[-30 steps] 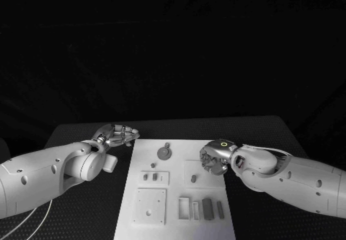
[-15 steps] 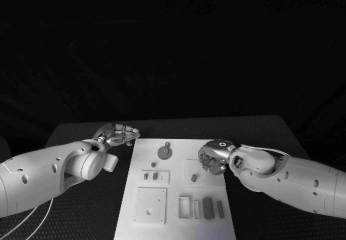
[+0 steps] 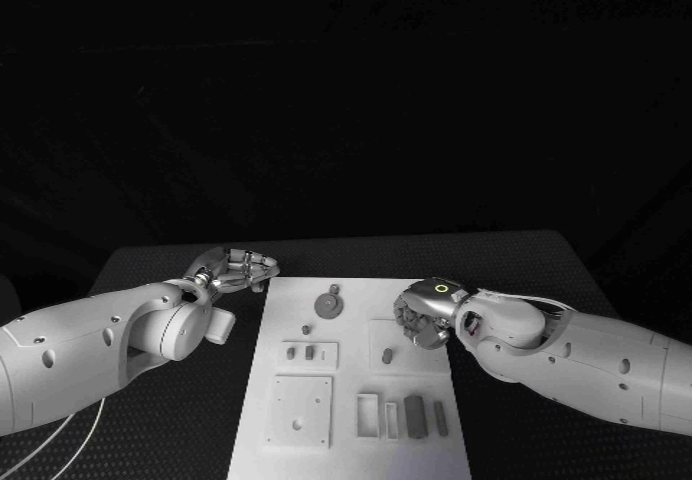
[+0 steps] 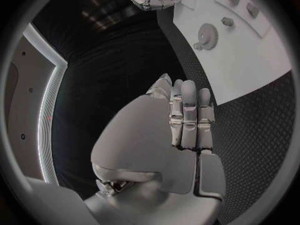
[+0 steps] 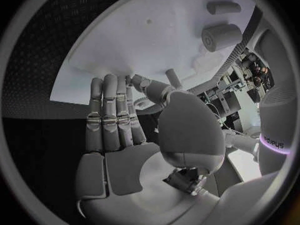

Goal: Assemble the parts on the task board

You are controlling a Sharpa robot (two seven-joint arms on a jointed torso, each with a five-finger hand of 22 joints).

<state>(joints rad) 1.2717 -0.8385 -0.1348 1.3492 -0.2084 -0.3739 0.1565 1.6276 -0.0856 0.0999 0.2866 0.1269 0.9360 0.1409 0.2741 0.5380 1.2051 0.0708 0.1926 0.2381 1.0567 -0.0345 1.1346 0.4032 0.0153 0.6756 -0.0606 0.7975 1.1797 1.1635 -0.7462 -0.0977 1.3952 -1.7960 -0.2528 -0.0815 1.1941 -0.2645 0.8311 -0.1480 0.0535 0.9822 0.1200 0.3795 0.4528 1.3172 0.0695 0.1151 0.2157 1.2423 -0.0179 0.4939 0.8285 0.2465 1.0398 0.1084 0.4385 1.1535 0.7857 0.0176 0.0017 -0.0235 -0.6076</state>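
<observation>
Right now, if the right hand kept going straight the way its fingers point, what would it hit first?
Probably the task board. In the right wrist view the right hand has its fingers stretched toward the white plate, with nothing in between. A small round peg lies further along, off to one side. Depth is hard to judge.

1 task board [image 3: 351, 440], perhaps 8 parts [image 3: 330, 303], 2 hands [image 3: 238, 270].

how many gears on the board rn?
1. The gear lies flat near the far end of the task board, between the two hands; the left wrist view shows it too. The right hand covers part of the board, so another may be hidden.
</observation>
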